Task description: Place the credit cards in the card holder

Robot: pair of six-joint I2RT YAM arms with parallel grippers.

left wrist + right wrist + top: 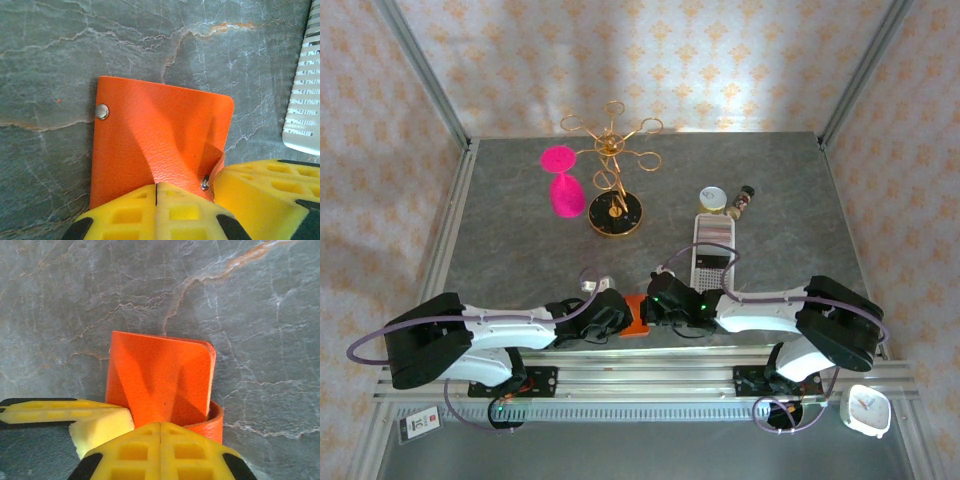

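The card holder [636, 320] is a small orange-red wallet lying folded on the grey marbled table near its front edge, between the two arms. Its orange outside [160, 135] faces up, with one metal snap at its left edge and a strap with a second snap curling up at the right [212, 422]. My left gripper [157, 187] is shut, its yellow fingertips resting on the holder's near edge. My right gripper [161, 425] is shut too, tips pressed against the same holder from the other side. The two grippers sit side by side, almost touching. The credit cards are out of view.
A long white slotted tray [713, 252] lies just beyond the right gripper, its end showing in the left wrist view [304, 100]. Further back stand a gold wire stand on a black base [615, 212], a pink glass [563, 185] and two small jars [713, 198].
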